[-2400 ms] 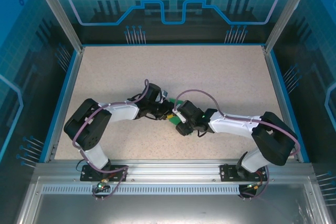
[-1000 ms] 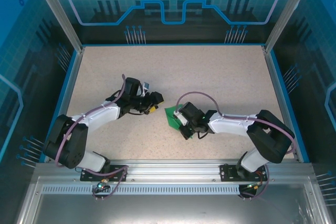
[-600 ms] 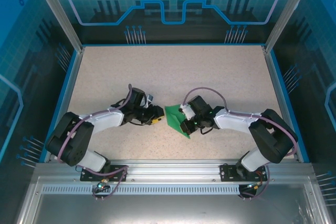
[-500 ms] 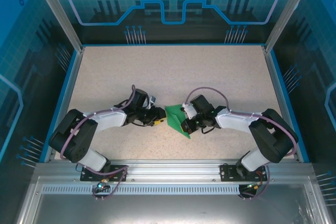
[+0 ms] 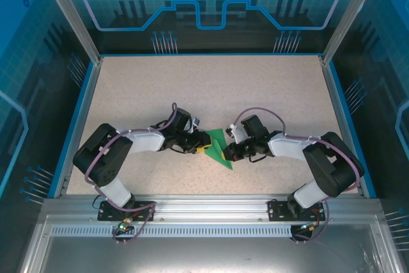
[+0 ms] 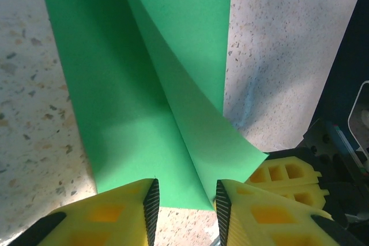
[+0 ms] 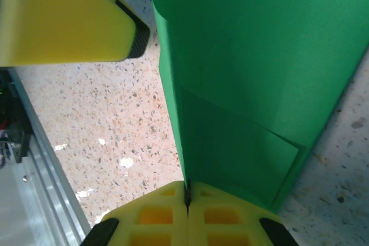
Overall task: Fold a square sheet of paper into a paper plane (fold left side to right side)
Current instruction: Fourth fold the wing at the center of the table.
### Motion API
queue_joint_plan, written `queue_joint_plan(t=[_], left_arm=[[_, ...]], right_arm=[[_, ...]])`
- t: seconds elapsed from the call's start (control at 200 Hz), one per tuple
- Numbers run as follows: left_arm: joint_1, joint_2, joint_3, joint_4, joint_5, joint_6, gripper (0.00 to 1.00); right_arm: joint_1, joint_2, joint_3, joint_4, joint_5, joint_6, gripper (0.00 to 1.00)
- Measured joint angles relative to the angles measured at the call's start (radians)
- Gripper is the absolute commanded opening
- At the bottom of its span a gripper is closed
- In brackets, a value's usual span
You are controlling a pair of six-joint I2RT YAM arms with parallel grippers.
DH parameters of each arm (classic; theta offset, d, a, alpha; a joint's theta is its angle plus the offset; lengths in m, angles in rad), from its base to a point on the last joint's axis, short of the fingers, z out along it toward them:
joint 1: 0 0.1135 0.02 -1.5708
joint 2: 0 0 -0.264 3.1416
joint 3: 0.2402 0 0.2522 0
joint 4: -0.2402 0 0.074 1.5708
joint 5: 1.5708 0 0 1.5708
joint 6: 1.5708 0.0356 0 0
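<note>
- Near the front middle of the speckled table [image 5: 211,87], between the two arms, the green paper sheet [image 5: 217,140] lies partly folded. From above it reads as a wedge narrowing toward the near edge.
- The right gripper [image 7: 187,191] is pinched closed on the sheet's thin edge. Its yellow fingers meet with only the paper between them. This grip looks meant to anchor the sheet, so the layers stay lined up while the other arm works.
- The left gripper [image 6: 184,199] has its jaws apart. The sheet's near edge reaches just into the gap, but neither pad presses on it, so it grips nothing.
- In the left wrist view, one flap rises in a soft curve and crosses over the flat layer beneath. No sharp crease shows along the curve, so the fold appears laid over but not pressed down.
- In the right wrist view, a yellow finger of the left gripper sits just beside the sheet's edge. Whether it touches the paper cannot be told.
- The left arm sits low at the sheet's left side. My judgement is that it is placed to catch the loose flap and carry or flatten it toward the right side.
- The paper is thin and springy, so the curled flap could slide or buckle if it is pushed without a firm pinch.
</note>
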Motion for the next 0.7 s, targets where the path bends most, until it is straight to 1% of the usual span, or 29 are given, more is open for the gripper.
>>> queue_joint_plan(t=[0.25, 0.555, 0.7], left_arm=[[-0.019, 0.054, 0.036, 0.014, 0.0, -0.014, 0.36], [-0.035, 0.108, 0.072, 0.019, 0.0, -0.017, 0.36], [-0.035, 0.13, 0.086, 0.018, 0.0, -0.023, 0.37]], right_arm=[[-0.023, 0.027, -0.007, 0.029, -0.052, 0.029, 0.0], [-0.047, 0.035, -0.026, 0.051, -0.071, 0.047, 0.0], [-0.048, 0.062, -0.026, 0.06, -0.082, 0.049, 0.0]])
